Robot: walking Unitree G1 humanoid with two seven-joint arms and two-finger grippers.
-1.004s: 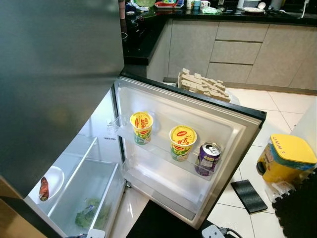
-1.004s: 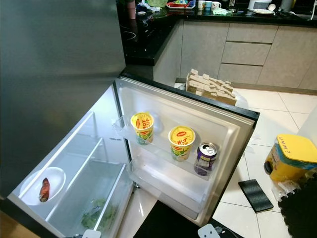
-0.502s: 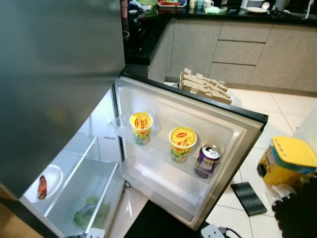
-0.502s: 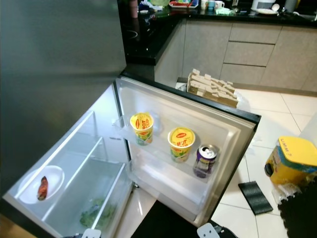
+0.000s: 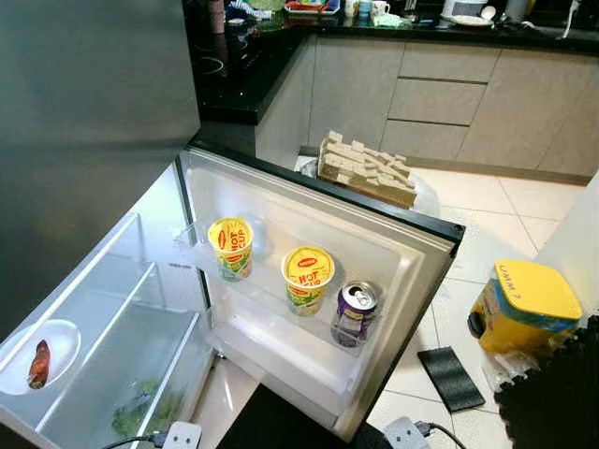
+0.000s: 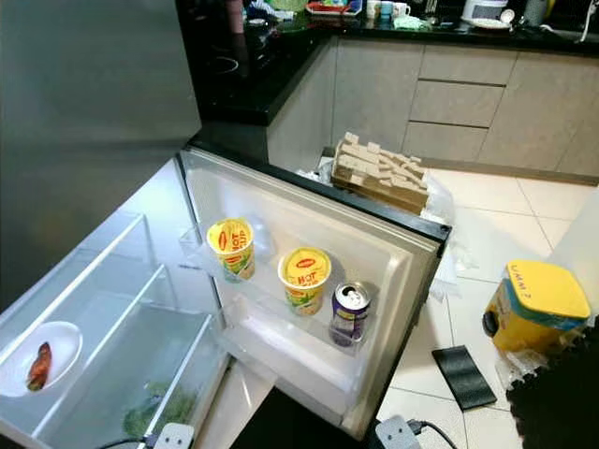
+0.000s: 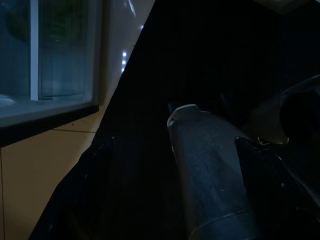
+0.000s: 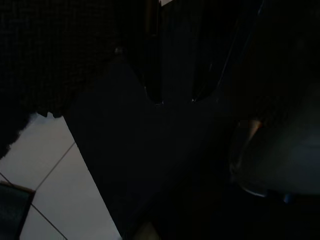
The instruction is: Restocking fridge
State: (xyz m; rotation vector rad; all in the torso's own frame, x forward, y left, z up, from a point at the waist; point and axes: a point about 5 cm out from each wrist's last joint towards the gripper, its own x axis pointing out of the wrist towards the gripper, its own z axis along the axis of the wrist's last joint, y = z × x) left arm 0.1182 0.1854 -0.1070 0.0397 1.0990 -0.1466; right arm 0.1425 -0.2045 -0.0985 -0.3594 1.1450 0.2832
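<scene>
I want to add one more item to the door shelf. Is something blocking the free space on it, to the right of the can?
There is no free space there. On the door shelf, two noodle cups and the can stand in a row; the can is at the shelf's right end.

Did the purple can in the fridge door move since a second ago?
No. The purple can sits on the door shelf right of the two yellow noodle cups, spaced as before. The whole picture slid because the camera moved.

Brushed matt metal fridge front (image 5: 84,140), glossy white plastic door liner (image 5: 374,253), shiny metal can (image 5: 354,311), glossy floor tiles (image 5: 468,238).
</scene>
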